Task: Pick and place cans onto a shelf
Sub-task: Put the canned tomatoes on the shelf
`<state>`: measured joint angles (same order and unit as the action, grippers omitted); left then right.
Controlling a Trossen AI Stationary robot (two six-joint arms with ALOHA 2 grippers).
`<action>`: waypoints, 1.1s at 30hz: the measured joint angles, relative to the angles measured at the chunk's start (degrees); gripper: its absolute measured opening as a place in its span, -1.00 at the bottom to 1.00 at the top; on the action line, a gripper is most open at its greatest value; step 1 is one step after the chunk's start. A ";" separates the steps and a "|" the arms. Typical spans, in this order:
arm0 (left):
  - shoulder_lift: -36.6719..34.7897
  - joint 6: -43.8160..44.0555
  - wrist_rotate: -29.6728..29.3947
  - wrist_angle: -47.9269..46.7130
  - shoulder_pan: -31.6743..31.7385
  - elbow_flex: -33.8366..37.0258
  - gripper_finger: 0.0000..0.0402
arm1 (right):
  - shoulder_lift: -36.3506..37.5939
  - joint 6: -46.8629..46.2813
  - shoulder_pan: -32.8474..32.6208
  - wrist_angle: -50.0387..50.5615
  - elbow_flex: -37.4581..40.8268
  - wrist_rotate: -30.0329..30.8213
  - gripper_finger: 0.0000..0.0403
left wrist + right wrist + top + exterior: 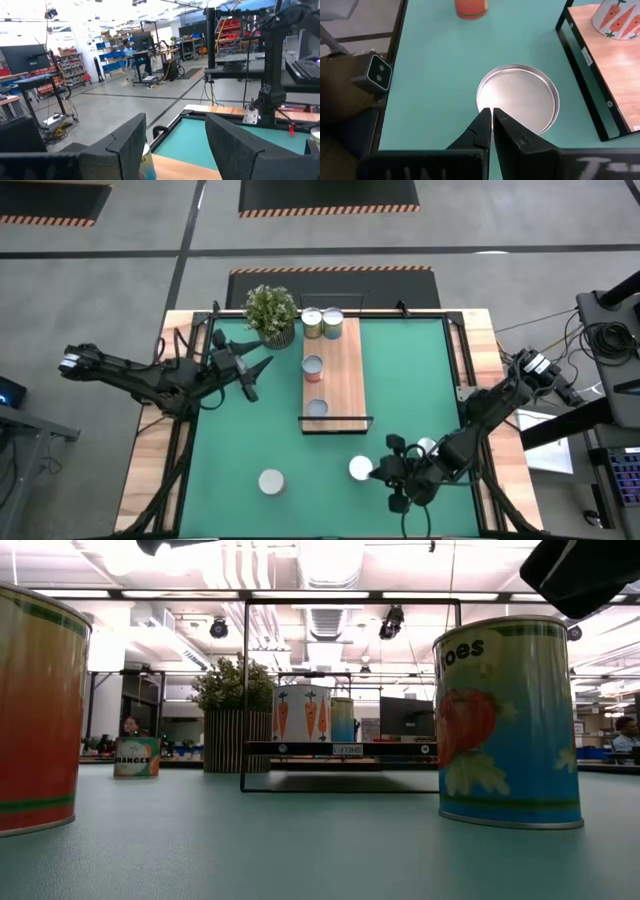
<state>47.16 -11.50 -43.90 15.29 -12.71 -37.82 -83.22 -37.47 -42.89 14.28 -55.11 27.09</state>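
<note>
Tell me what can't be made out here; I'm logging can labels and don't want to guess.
- High view: the covered can is mostly hidden by the right arm, so its label is unseen.
- Low view: the near can is cut off by the picture's edge, so no full name shows.
- Right wrist view: the can below the right hand shows only its silver lid; its sides are hidden.

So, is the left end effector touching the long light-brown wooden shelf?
Apart. The high view shows green mat between the open left end effector and the long light-brown wooden shelf. The shut right end effector is by a silver-topped metal can.
</note>
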 joint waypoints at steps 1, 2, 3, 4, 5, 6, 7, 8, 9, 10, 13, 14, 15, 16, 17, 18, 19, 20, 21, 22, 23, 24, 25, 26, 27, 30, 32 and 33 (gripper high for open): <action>0.00 -0.03 0.00 0.50 0.00 0.00 -0.07 | -0.02 0.00 0.02 -0.06 0.02 0.02 -0.95; 0.00 -0.07 0.00 1.00 0.00 0.00 -0.07 | -0.02 0.00 0.04 -0.05 0.02 0.10 -0.95; 0.00 -0.09 0.00 1.43 0.00 0.00 -0.07 | -0.02 0.12 0.08 -0.04 0.04 0.13 -0.94; 0.00 -0.07 -0.02 1.68 0.00 0.00 -0.07 | -0.02 0.62 0.26 -0.02 0.06 0.13 -0.92; 0.00 -0.07 -0.02 1.72 0.00 0.00 -0.07 | -0.02 0.89 0.42 -0.01 0.06 0.11 -0.89; 0.00 -0.07 -0.01 1.71 0.00 0.00 -0.07 | -0.02 1.01 0.56 0.15 -0.02 0.11 -0.86; 0.00 -0.07 0.00 1.70 0.00 0.00 -0.07 | -0.02 1.08 0.70 0.38 -0.17 0.13 -0.82; 0.00 -0.07 0.00 1.70 0.00 0.00 -0.07 | -0.10 1.41 0.89 0.39 -0.35 0.13 -0.77; 0.01 -0.07 0.00 1.72 0.00 0.00 -0.07 | -0.17 1.51 1.04 0.31 -0.52 0.15 -0.71; 0.09 -0.06 -0.01 1.70 0.00 0.00 -0.07 | -0.17 1.49 1.16 0.35 -0.55 0.15 -0.64; 0.52 -0.05 0.00 1.66 0.00 0.00 -0.07 | -0.17 0.88 1.55 0.39 -0.55 0.15 -0.40; 0.75 -0.05 0.00 1.67 0.00 0.00 -0.07 | -0.17 0.74 1.57 0.37 -0.55 0.24 -0.31; 0.92 -0.05 -0.01 1.69 0.00 0.00 -0.07 | -0.17 0.64 1.57 0.40 -0.54 0.67 -0.21; 1.07 -0.05 -0.02 1.68 0.00 0.00 -0.07 | -0.20 0.57 1.55 0.42 -0.52 1.40 -0.12; 1.27 -0.05 0.00 1.68 0.00 0.00 -0.07 | -0.20 0.57 1.55 0.39 -0.52 2.13 -0.02; 1.41 -0.05 0.00 1.68 0.00 0.00 -0.07 | -0.20 0.57 1.57 0.39 -0.52 2.84 0.08; 1.52 -0.03 -0.02 1.68 0.00 0.00 -0.07 | -0.20 0.57 1.57 0.41 -0.52 2.97 0.17; 1.55 -0.03 0.00 1.68 0.00 0.00 -0.07 | -0.20 0.65 1.57 0.39 -0.52 2.99 0.27; 1.55 -0.04 -0.01 1.68 0.00 0.00 -0.07 | -0.20 0.87 1.57 0.43 -0.52 2.97 0.36; 1.55 -0.04 -0.02 1.70 0.00 0.00 -0.07 | -0.22 0.96 1.57 0.42 -0.52 2.97 0.44; 1.55 -0.03 -0.02 1.70 0.00 0.00 -0.07 | -0.32 1.00 1.57 0.40 -0.52 2.97 0.52; 1.55 -0.03 -0.02 1.70 0.00 0.00 -0.07 | -0.51 1.03 1.57 0.38 -0.52 2.97 0.58; 1.55 -0.03 -0.02 1.71 0.00 0.00 -0.07 | -0.69 1.05 1.57 0.43 -0.52 2.89 0.65; 1.55 -0.03 -0.02 1.71 0.00 0.00 -0.07 | -1.07 1.07 1.57 0.42 -0.52 2.83 0.70; 1.55 -0.03 -0.02 1.72 0.00 0.00 -0.07 | -1.44 1.07 1.57 0.39 -0.52 2.72 0.74; 1.55 -0.01 -0.02 1.72 0.00 0.00 -0.07 | -2.91 1.10 1.57 0.46 -0.50 2.50 0.81; 1.53 -0.01 -0.02 1.74 0.00 0.00 -0.07 | -3.83 1.09 1.57 0.49 -0.50 2.53 0.81; 1.53 -0.01 -0.02 1.74 0.00 0.00 -0.07 | -4.21 1.07 1.57 0.48 -0.48 2.51 0.82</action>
<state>48.69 -11.51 -43.92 17.03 -12.71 -37.82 -87.43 -36.41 -41.32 14.76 -55.59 29.61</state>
